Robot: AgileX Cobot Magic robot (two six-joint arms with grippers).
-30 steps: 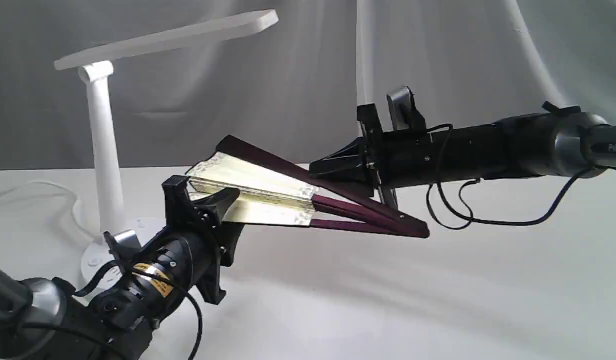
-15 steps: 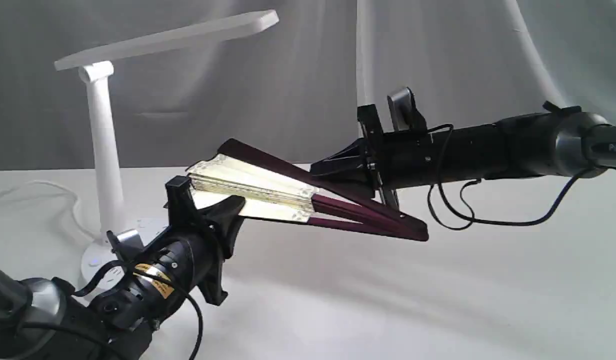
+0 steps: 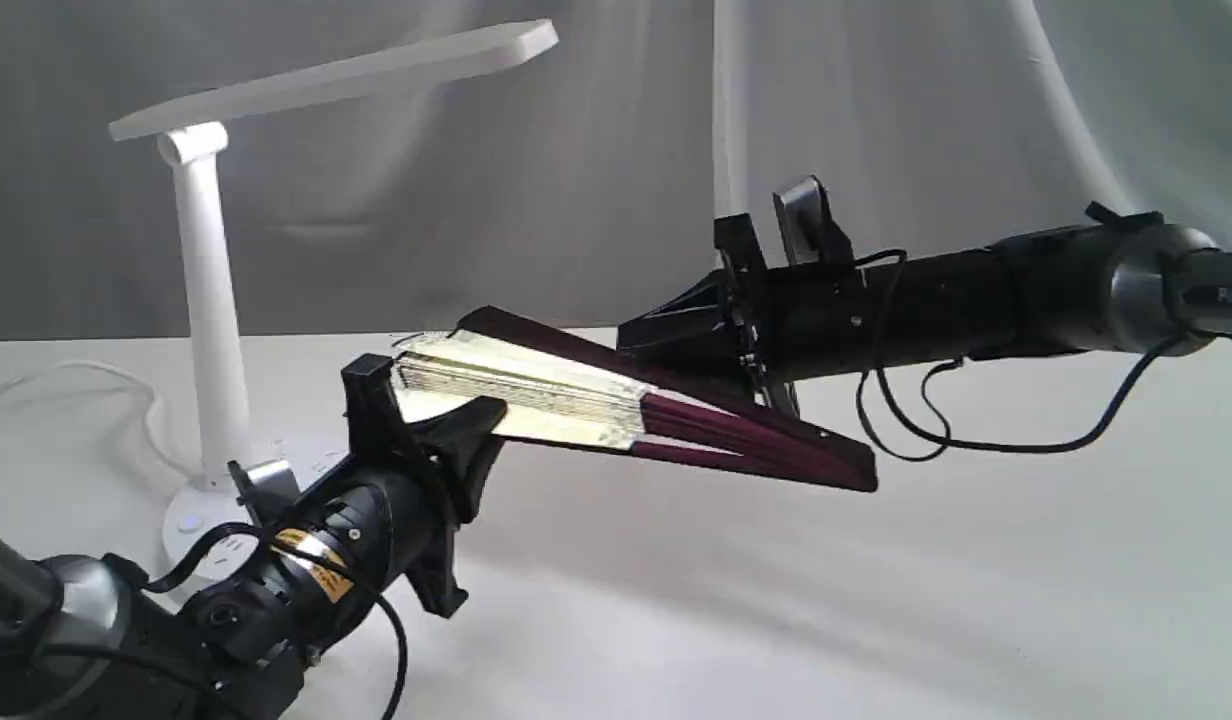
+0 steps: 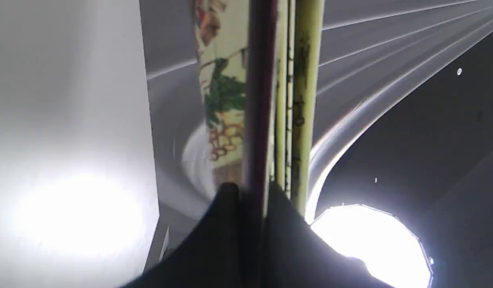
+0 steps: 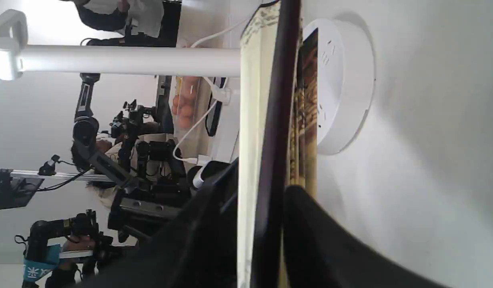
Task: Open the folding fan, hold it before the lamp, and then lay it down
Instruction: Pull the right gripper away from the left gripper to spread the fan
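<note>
A: Big stuff first?
B: Desk (image 3: 876,620), lamp (image 3: 208,300) at far left.
A: Fan?
B: Folding fan (image 3: 536,390) is up off the desk, right of the lamp, between both arms, barely spread.
A: Jaws?
B: Left jaws clamped tight on a dark guard. Right jaws straddle the other guard; can't tell if they're gripping.
A: Step?
B: Opening, I'd say. Next needs a firm right hold, then the guards swung apart.

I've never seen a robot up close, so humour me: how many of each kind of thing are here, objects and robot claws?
folding fan: 1
lamp: 1
grippers: 2 (left gripper, right gripper)
Total: 4
</note>
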